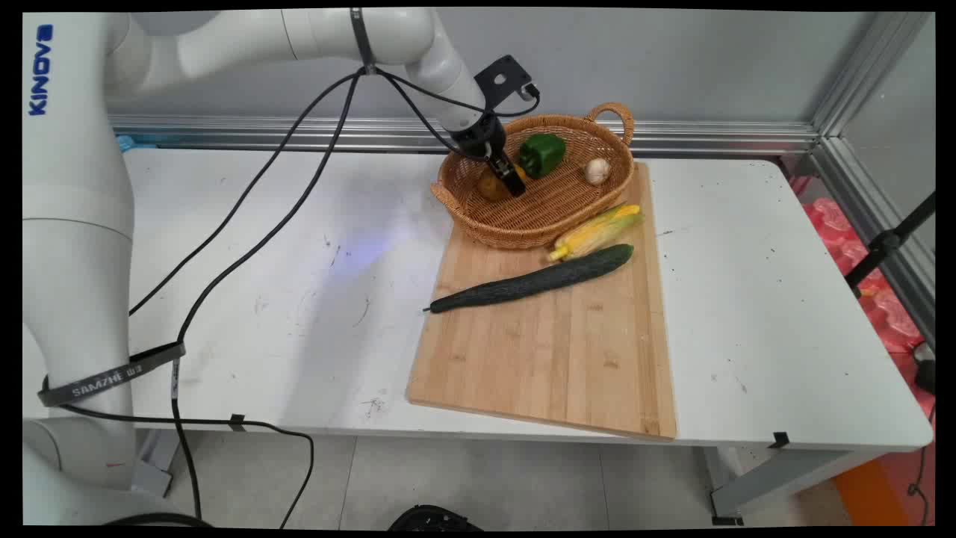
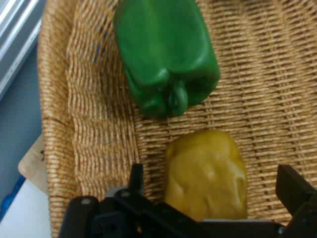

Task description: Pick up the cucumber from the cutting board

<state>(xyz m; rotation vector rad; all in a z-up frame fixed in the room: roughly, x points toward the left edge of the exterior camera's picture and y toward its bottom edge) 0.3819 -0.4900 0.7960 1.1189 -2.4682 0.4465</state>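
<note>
The gripper [image 1: 512, 181] reaches down into a wicker basket [image 1: 523, 220] in the upper middle of the main view. Its fingers stand wide apart on either side of a yellow pepper [image 2: 207, 173], which lies on the basket floor between them; whether the fingers touch the pepper cannot be told. In the hand view the yellow pepper fills the lower centre of the frame, with one finger [image 2: 136, 177] at its left and the other at the far right edge.

Just above the yellow pepper in the hand view lies a green pepper [image 2: 166, 54], close to it but apart. In the main view the green pepper sits right of the gripper, and a small pale garlic bulb [image 1: 596, 170] lies farther right in the basket.

The basket stands on the top end of a wooden board [image 1: 545, 351]. Below the basket on the board lie a corn cob [image 1: 597, 232] and a long cucumber [image 1: 534, 280], side by side.
</note>
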